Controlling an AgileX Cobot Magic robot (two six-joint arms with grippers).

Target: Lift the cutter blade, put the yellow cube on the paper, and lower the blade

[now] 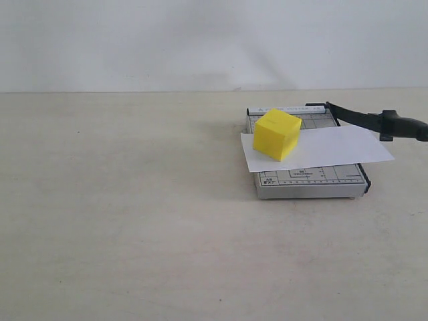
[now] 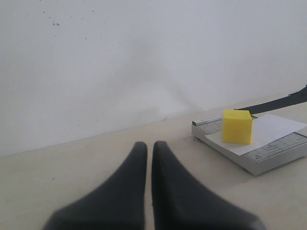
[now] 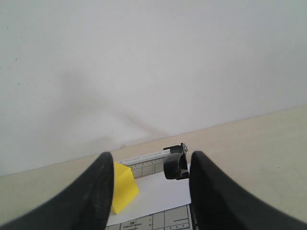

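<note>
The yellow cube (image 1: 276, 134) sits on the white paper (image 1: 334, 148), which lies across the grey cutter base (image 1: 314, 184). The cutter blade (image 1: 374, 122) is raised, slanting out past the base's right side. No gripper shows in the exterior view. In the right wrist view my right gripper (image 3: 151, 160) is open; the blade's rounded handle end (image 3: 175, 166) lies between its fingers, close to one of them, with a wide gap on the cube (image 3: 123, 187) side. My left gripper (image 2: 149, 146) is shut and empty, well above the table, some way from the cube (image 2: 237, 126).
The cutter stands on a pale beige table (image 1: 134, 214) in front of a white wall (image 1: 200, 40). One end of the paper (image 1: 381, 155) overhangs the base on the blade side.
</note>
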